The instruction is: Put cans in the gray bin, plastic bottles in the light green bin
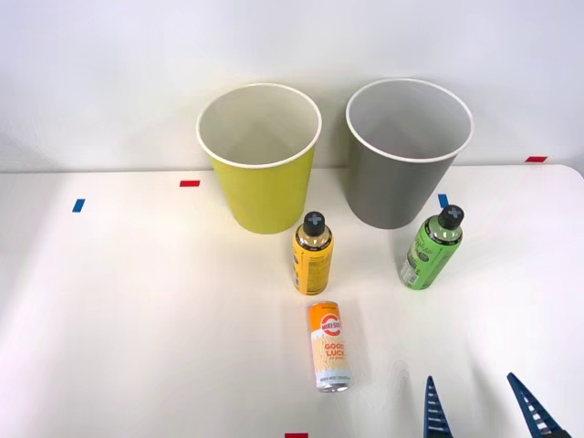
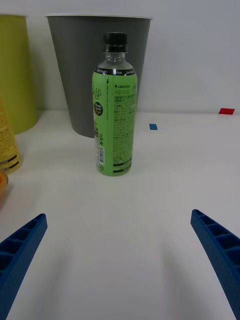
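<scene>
Green-label bottle (image 2: 114,107) stands tall and tippy, so if our wide-open right gripper (image 2: 120,260) clips it, we're toppling it.

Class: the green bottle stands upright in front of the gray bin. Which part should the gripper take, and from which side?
Probably the labelled body of the green bottle, approached level from the front. It stands upright, the open right gripper already faces it, and the gray bin stands behind it.
</scene>
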### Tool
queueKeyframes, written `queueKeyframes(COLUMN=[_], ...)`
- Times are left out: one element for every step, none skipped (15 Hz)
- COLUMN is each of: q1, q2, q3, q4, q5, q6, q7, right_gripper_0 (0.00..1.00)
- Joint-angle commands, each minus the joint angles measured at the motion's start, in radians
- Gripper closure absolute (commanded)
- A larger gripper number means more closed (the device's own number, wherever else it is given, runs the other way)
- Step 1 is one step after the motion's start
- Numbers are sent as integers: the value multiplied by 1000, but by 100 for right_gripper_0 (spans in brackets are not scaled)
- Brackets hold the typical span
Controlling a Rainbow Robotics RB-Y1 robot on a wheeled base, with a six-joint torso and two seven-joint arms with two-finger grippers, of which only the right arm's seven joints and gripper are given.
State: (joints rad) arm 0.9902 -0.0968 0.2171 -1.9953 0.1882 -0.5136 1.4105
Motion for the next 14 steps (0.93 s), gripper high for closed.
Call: queueKeyframes(q1=[-71, -94, -116, -137, -151, -166, -188, -202, -225, -257, -280, -305, -338, -358], q2=[-18, -21, -23, -24, -27, -32, -34, -32, -32, -31, -29, -27, -26, -23], q3=[10, 11, 13, 11, 13, 16, 16, 16, 16, 11, 8, 4, 1, -4], q4=[0, 0, 0, 1, 0, 0, 0, 0, 1, 1, 0, 0, 1, 1], q5=[-67, -81, -93, -107, -116, -127, -136, -142, -145, -150, -151, -153, -153, -153], q6=[24, 44, 56, 67, 76, 92, 112, 119, 132, 156, 176, 198, 227, 248], q7=[18, 24, 31, 39, 45, 50, 56, 61, 64, 68, 70, 71, 73, 73], right_gripper_0=[0, 0, 0, 0, 0, 0, 0, 0, 0, 0, 0, 0, 0, 0])
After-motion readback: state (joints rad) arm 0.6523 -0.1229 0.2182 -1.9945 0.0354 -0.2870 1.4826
